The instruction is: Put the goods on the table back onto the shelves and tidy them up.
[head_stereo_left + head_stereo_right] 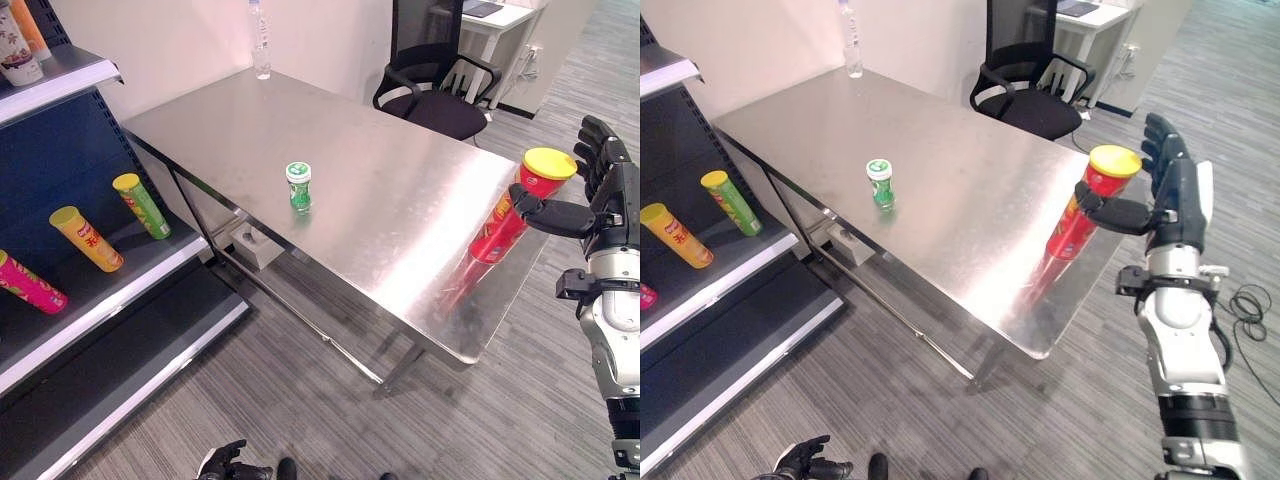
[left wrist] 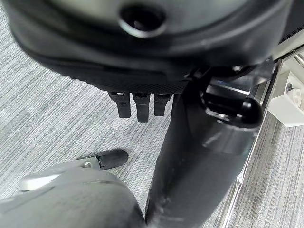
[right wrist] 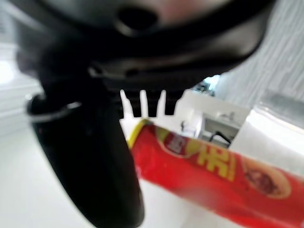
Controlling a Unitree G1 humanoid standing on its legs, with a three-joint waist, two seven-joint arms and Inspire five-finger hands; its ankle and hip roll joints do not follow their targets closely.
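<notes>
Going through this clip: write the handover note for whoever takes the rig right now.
Right hand: open, thumb against the red canister, fingers straight behind it; not yet gripped. The canister stands upright at the table edge.
Left hand: low near the floor, fingers open, holding nothing.
Done: yellow canister, green canister and pink canister stand on the middle shelf.
Left: shelve the red canister, the small green bottle mid-table and the clear bottle at the far edge, then tidy.

yellow characters on red can (image 3: 223,171), too blurred to read, no other legible text
</notes>
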